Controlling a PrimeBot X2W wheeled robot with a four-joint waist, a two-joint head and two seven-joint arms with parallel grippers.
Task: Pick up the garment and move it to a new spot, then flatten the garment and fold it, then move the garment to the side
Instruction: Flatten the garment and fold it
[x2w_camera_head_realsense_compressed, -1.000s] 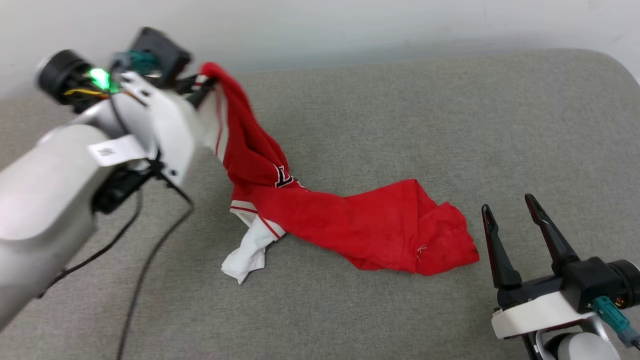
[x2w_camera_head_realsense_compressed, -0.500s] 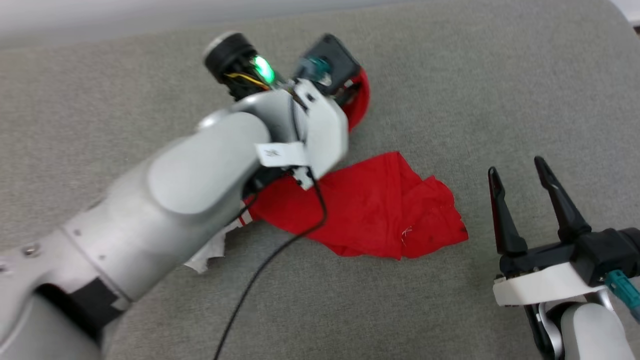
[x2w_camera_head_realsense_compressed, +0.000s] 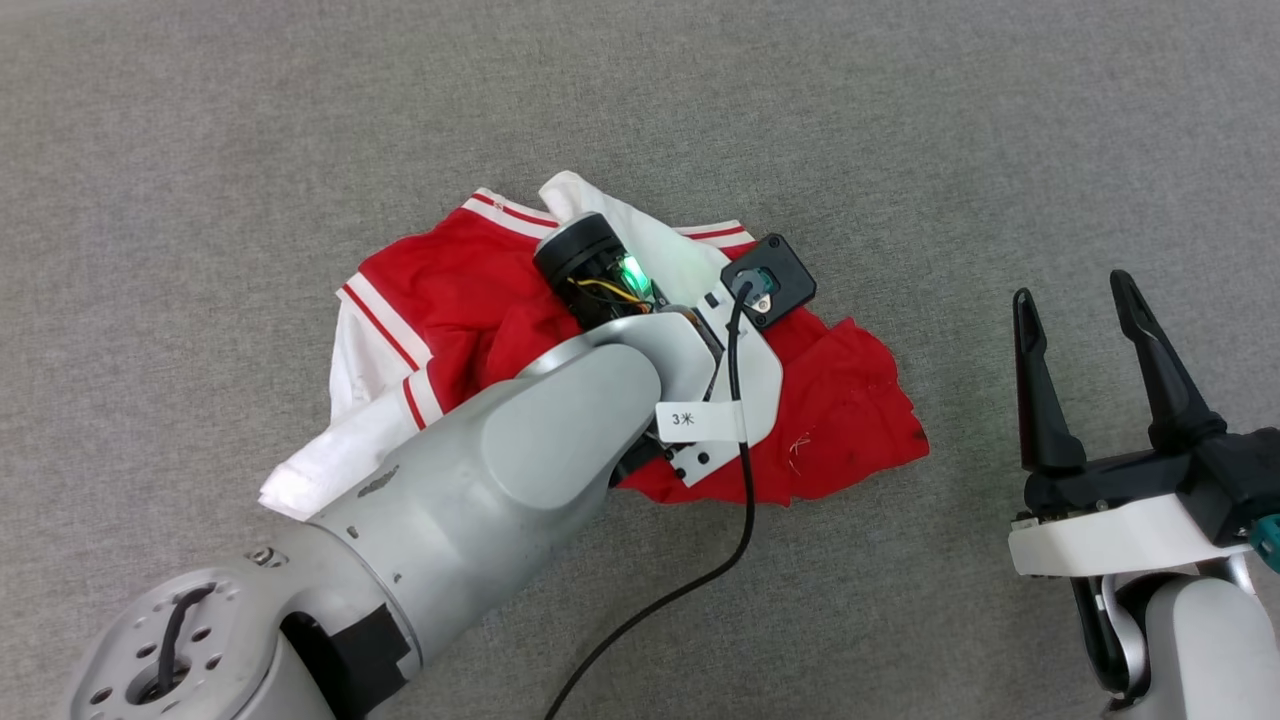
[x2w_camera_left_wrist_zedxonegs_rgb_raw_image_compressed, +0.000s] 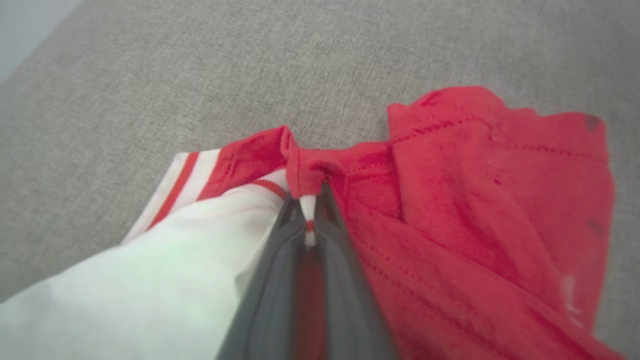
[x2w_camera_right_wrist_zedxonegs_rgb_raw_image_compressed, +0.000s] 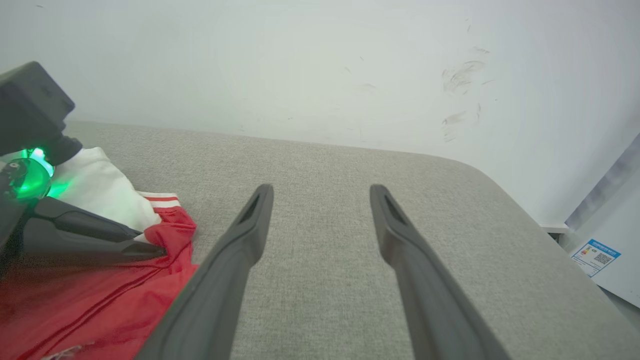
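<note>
While left gripper (x2w_camera_left_wrist_zedxonegs_rgb_raw_image_compressed: 309, 202) pinches shirt (x2w_camera_head_realsense_compressed: 850, 400) at sleeve seam, shirt lies bunched mid-cushion (x2w_camera_head_realsense_compressed: 1000, 150), partly under left arm. Right gripper (x2w_camera_head_realsense_compressed: 1072, 288) spread, empty, near hem. Judged: move step under way, release not yet done; flattening, folding, shifting aside all left.

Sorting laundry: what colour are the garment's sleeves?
The sleeves are white with red stripes; best in head view.

Left arm (x2w_camera_head_realsense_compressed: 520, 470) reaching forward, left tool (x2w_camera_left_wrist_zedxonegs_rgb_raw_image_compressed: 308, 207) clamped on the garment (x2w_camera_left_wrist_zedxonegs_rgb_raw_image_compressed: 475, 200); right tool (x2w_camera_head_realsense_compressed: 1071, 290) off to the side, fingers (x2w_camera_head_realsense_compressed: 1040, 400) spread wide
</note>
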